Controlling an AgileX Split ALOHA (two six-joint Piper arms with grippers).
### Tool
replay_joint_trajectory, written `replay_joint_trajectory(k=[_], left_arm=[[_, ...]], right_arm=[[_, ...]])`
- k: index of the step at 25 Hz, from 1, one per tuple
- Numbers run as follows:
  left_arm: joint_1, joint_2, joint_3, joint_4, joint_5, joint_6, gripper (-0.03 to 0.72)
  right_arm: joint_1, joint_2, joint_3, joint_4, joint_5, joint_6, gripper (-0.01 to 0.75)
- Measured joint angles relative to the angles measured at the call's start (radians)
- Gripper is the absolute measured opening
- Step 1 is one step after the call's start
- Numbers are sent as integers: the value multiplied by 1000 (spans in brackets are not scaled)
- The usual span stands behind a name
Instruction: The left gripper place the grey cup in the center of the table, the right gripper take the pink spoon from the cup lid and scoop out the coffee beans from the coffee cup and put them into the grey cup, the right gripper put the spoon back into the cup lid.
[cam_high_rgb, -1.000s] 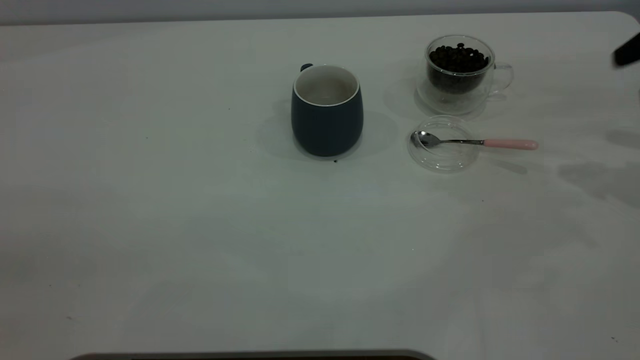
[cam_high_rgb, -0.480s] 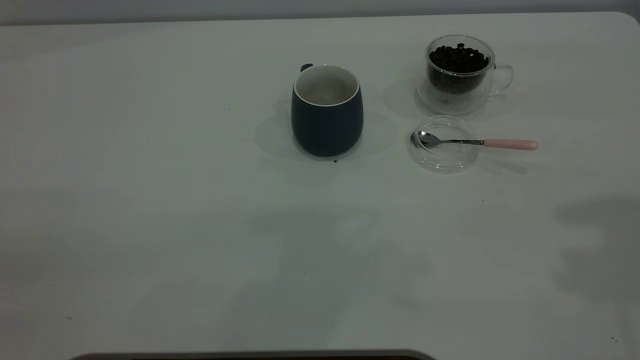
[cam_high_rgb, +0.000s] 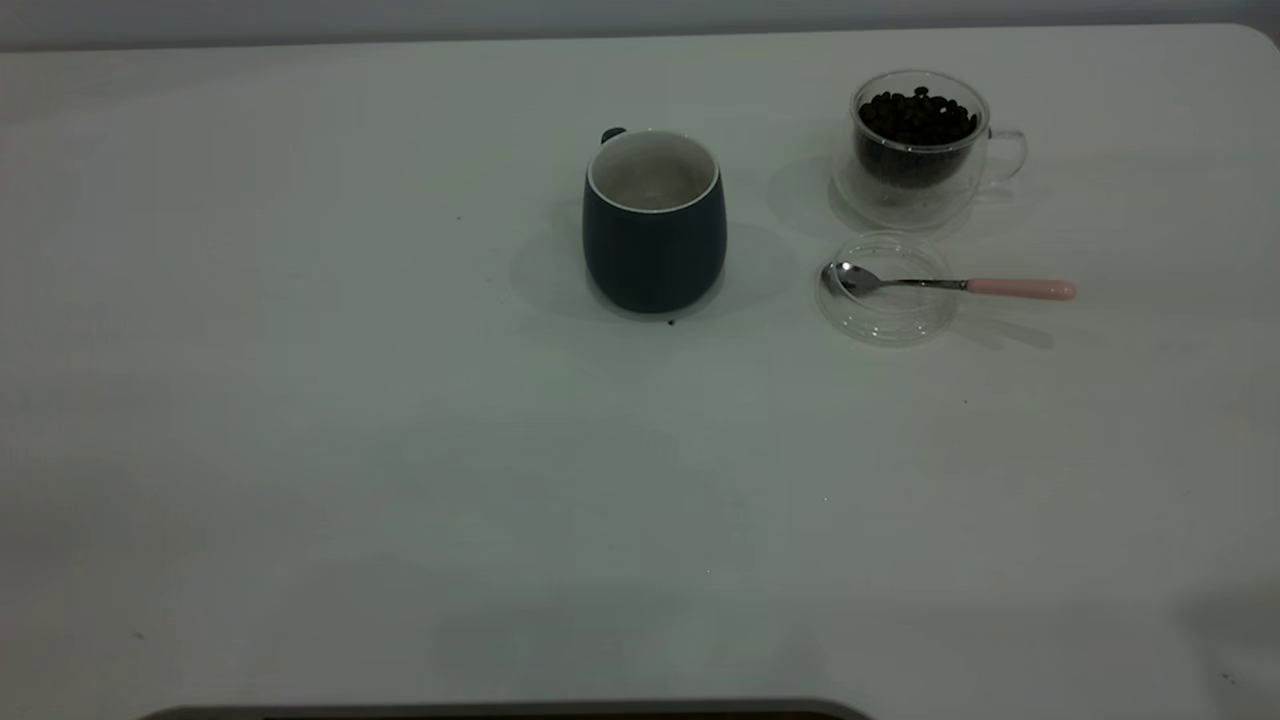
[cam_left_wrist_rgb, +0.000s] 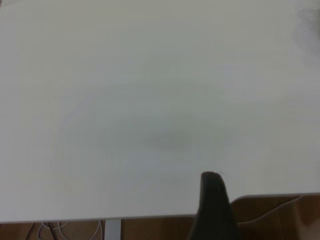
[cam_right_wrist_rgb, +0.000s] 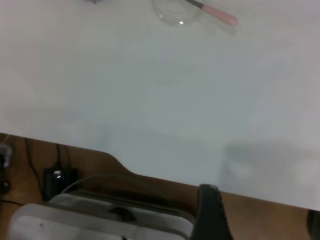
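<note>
The grey cup (cam_high_rgb: 655, 235) stands upright near the middle of the table (cam_high_rgb: 400, 450), its inside white. To its right stands the coffee cup (cam_high_rgb: 920, 160), holding the coffee beans (cam_high_rgb: 918, 115). In front of it lies the cup lid (cam_high_rgb: 885, 312). The pink spoon (cam_high_rgb: 950, 285) rests with its bowl in the lid and its handle pointing right. Lid (cam_right_wrist_rgb: 175, 12) and spoon (cam_right_wrist_rgb: 220, 15) also show far off in the right wrist view. Neither gripper shows in the exterior view. My left gripper (cam_left_wrist_rgb: 265, 205) and right gripper (cam_right_wrist_rgb: 262, 205) hang open and empty by the table's edges.
A tiny dark speck (cam_high_rgb: 670, 322) lies at the grey cup's base. Below the table edge, the right wrist view shows a pale grey device (cam_right_wrist_rgb: 100, 215), cables and brown floor.
A black arm tip at the exterior view's right edge one second ago has left that view. The shadows on the table have slid toward the front edge. The objects have not moved.
</note>
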Motion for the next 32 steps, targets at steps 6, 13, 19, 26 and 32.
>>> replay_joint_trajectory(k=[6, 13, 19, 26, 32], left_arm=[[0, 0, 0, 0, 0, 0, 586], [0, 0, 0, 0, 0, 0, 586], [0, 0, 0, 0, 0, 0, 586], [0, 0, 0, 0, 0, 0, 586], [0, 0, 0, 0, 0, 3, 586]], right_arm=[[0, -200, 39, -13, 55, 3, 591], [0, -467, 39, -120, 110, 61, 591], [0, -622, 40, -281, 110, 233, 591], [30, -754, 194, -282, 69, 239, 591], [30, -776, 297, -249, 12, 231, 591]])
